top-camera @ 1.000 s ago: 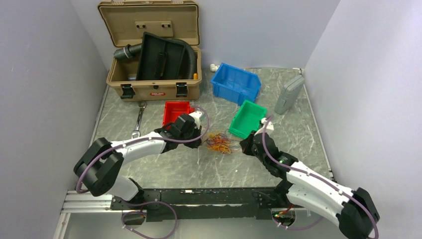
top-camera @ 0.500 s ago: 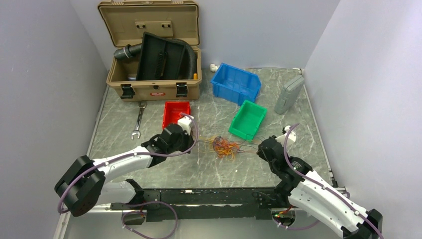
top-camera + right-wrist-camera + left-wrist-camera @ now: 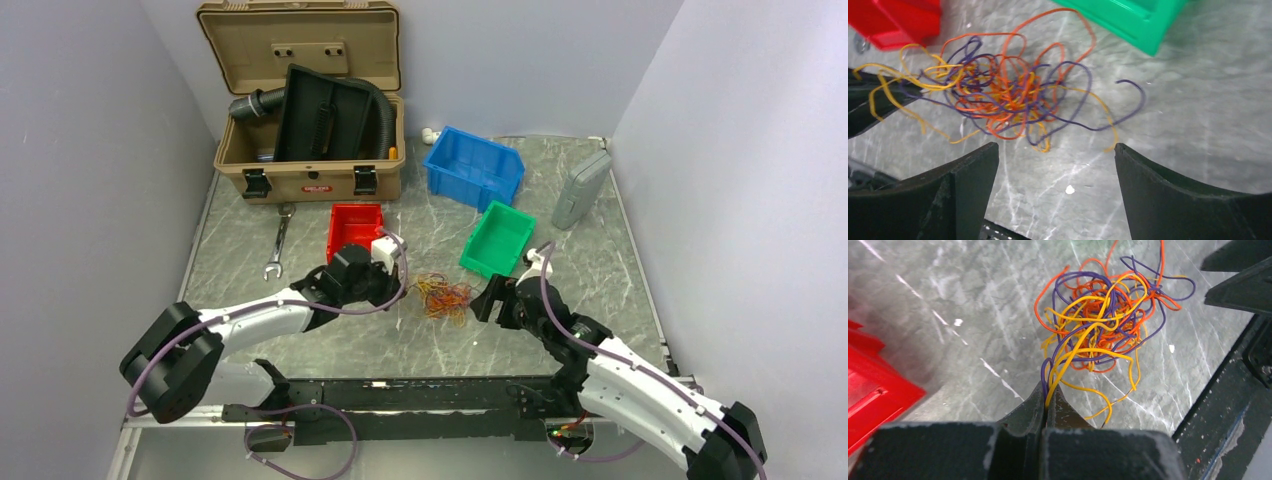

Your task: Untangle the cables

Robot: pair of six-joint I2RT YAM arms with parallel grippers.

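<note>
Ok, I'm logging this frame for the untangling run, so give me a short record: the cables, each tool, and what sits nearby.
cables: one tangled bundle of orange, yellow and purple wires on the table, between the tools
left tool: shut on yellow and purple strands at the bundle's edge
right tool: open, facing the bundle, gripping nothing
nearby: red bin just beyond the left tool; green bin beyond the bundle, to its right
progress: not yet untangled
</note>
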